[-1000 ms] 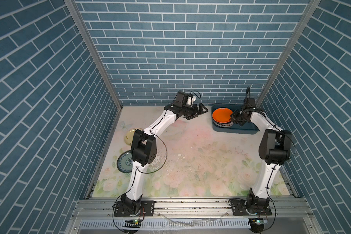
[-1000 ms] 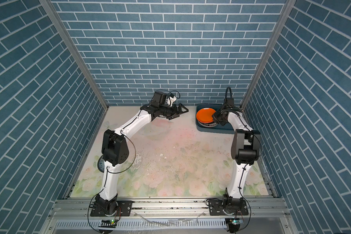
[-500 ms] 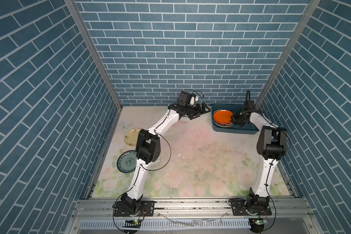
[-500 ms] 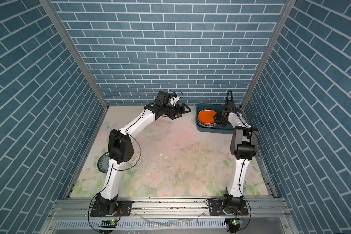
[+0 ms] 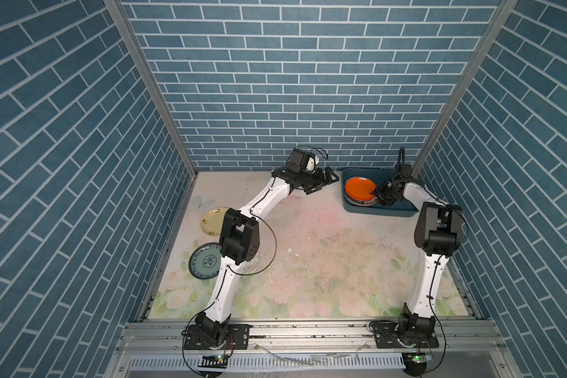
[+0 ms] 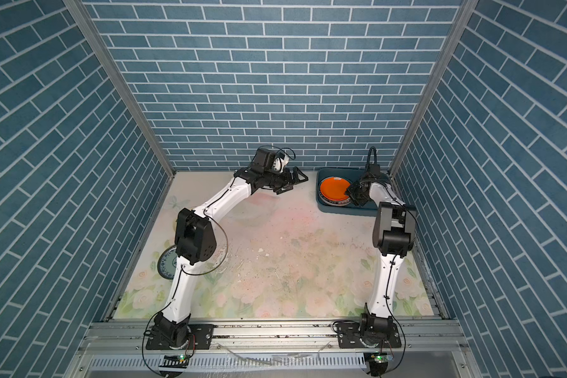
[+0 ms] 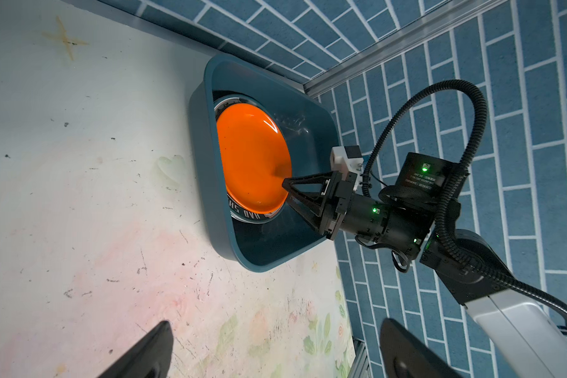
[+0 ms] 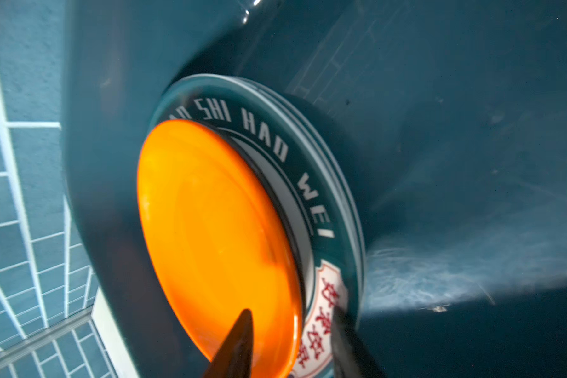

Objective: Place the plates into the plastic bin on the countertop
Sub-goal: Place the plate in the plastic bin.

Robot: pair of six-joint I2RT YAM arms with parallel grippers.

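A lab booth mocked up as a kitchen: blue brick-print walls [image 5: 292, 98], aluminium corner posts [image 5: 154, 88], floral worktop [image 5: 324, 255], metal mounting rail [image 5: 308, 331].

We count one plastic bin [image 5: 390, 213]. In it: one orange plate [image 5: 360, 189] atop lettered-rim plates [image 8: 275, 144], whose number we cannot tell. On bench [image 5: 324, 261]: one cream-yellow plate [image 5: 211, 221], one blue-patterned plate [image 5: 205, 261]. Two claws: left claw [image 5: 326, 179], right claw [image 5: 376, 193].
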